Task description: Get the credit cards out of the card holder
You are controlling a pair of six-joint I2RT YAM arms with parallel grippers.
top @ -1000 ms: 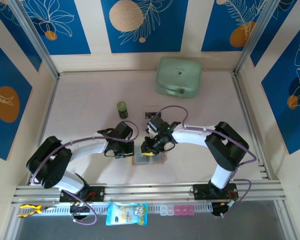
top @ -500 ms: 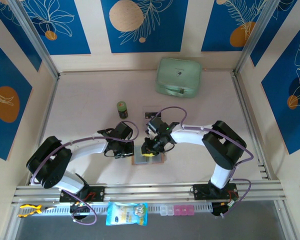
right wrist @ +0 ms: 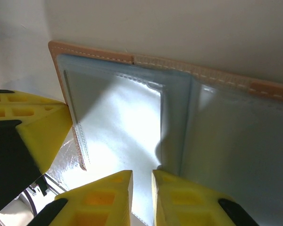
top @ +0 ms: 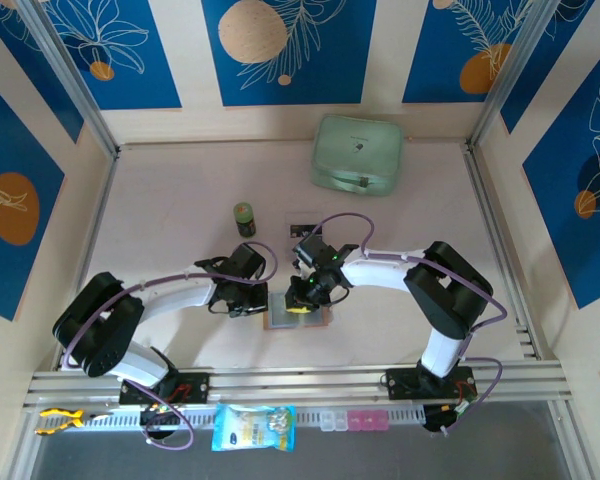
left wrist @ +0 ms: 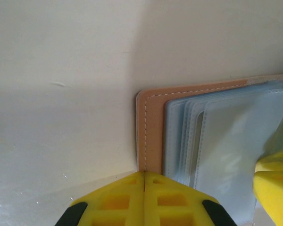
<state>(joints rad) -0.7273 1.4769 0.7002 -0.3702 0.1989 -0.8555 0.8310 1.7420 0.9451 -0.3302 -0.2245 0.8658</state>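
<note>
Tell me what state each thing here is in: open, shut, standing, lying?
card holder, lying open, inside facing up
left gripper, shut, tip at the card holder's edge
right gripper, fingers almost together over the open card holder; grip unclear
mint-green case, shut
green can, standing upright

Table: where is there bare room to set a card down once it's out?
Bare table lies left of the green can, and between the right arm and the mint-green case. Crowded: around the card holder, where both arms meet, with the can and a small dark card just behind.
</note>
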